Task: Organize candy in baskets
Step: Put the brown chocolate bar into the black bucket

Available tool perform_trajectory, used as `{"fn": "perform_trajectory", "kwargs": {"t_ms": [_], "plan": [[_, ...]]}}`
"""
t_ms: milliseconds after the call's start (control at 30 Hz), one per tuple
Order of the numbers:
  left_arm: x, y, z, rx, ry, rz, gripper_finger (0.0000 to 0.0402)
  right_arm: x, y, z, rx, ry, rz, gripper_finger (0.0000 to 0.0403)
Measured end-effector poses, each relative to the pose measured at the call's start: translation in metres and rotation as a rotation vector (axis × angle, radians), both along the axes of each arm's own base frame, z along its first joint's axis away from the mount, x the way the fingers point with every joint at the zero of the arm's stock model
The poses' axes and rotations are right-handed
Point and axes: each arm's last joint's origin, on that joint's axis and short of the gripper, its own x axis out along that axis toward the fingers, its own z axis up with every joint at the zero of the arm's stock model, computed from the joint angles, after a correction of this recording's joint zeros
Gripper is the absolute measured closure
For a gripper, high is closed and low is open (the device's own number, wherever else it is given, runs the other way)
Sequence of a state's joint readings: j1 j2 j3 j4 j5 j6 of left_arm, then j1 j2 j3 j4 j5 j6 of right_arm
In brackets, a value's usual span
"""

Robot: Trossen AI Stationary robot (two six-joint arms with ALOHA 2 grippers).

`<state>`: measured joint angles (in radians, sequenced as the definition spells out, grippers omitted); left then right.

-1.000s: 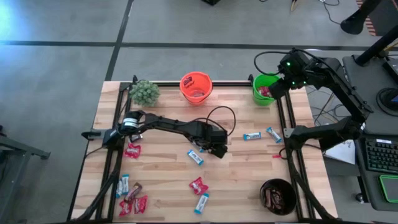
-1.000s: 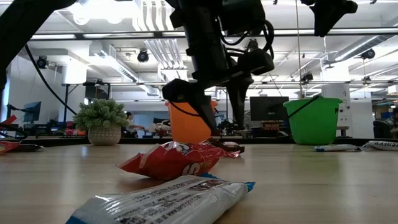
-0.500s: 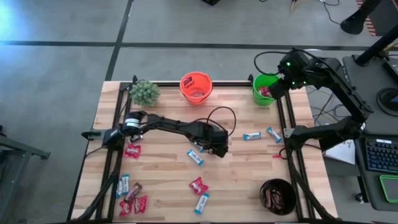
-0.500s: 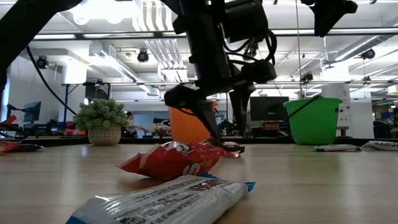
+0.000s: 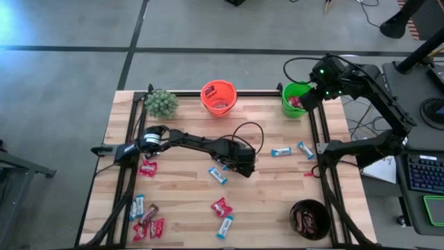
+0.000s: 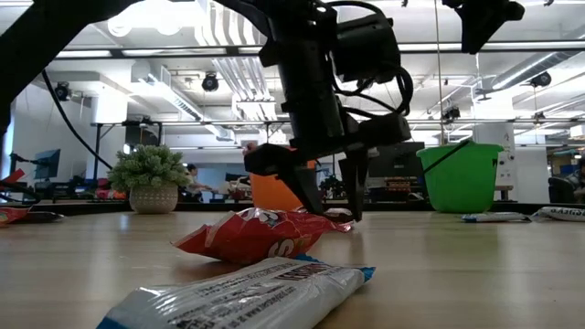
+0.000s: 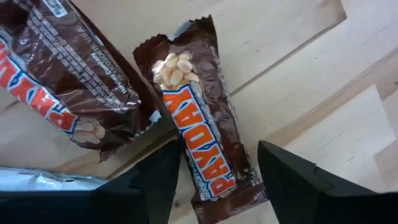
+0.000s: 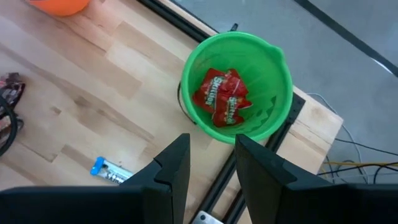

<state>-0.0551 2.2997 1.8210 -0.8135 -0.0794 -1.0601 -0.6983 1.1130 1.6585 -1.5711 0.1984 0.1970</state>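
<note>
Your left tool (image 7: 217,180) sits low at mid-worktop (image 5: 277,201), fingers spread. A brown candy bar (image 7: 198,118) lies flat between them, its lower end in the gap, untouched. A second brown bar (image 7: 62,74) lies just beside it. Right tool (image 8: 211,165) hangs above the green basket (image 8: 273,68), fingers parted, nothing between them; red candy (image 8: 222,99) lies inside the basket. Orange basket (image 5: 218,97) stands at the far edge, black basket (image 5: 309,219) at the near right corner.
</note>
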Motion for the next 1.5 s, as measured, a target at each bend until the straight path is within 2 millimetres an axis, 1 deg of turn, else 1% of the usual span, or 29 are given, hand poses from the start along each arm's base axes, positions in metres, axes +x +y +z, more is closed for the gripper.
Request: {"fn": "perform_trajectory", "kwargs": {"t_ms": [67,133,367,433,533,633,800,1000,1133,1167,1267,1500], "plan": [[0.000,0.000,0.000,0.013,0.004,0.001,0.0220,0.000,0.000,0.000,0.007,-0.006,0.005,0.0289],[-0.001,0.001,0.000,0.017,0.009,-0.003,0.0247,0.000,0.000,0.000,0.010,-0.007,0.017,0.0289],[-0.001,0.001,-0.001,0.005,0.020,-0.033,0.0375,0.000,0.001,0.000,0.009,-0.007,0.020,0.0289],[-0.001,0.001,0.000,0.008,0.020,-0.055,0.0390,-0.001,0.001,0.000,0.007,-0.008,0.021,0.0289],[-0.001,0.001,0.003,0.000,0.018,-0.108,0.0389,-0.001,0.002,0.001,0.005,-0.008,0.024,0.0289],[0.000,-0.003,0.016,0.001,0.041,-0.164,0.0393,-0.002,0.003,0.001,0.002,-0.012,0.025,0.0289],[0.008,-0.007,0.060,0.040,-0.005,-0.281,0.0399,-0.005,0.005,0.003,-0.004,-0.019,0.025,0.0289],[0.015,-0.009,0.115,0.134,-0.131,-0.396,0.0400,-0.008,0.008,0.004,-0.013,-0.029,0.025,0.0289],[0.017,-0.009,0.140,0.183,-0.208,-0.478,0.0400,-0.012,0.010,0.006,-0.023,-0.040,0.024,0.0289],[0.017,-0.009,0.145,0.195,-0.219,-0.500,0.0400,-0.013,0.012,0.007,-0.026,-0.044,0.021,0.0289],[0.018,-0.009,0.148,0.230,-0.238,-0.567,0.0400,-0.018,0.016,0.009,-0.037,-0.061,0.013,0.0289],[0.017,-0.010,0.145,0.236,-0.216,-0.643,0.0400,-0.031,0.027,0.014,-0.066,-0.110,-0.002,0.0289]]}}
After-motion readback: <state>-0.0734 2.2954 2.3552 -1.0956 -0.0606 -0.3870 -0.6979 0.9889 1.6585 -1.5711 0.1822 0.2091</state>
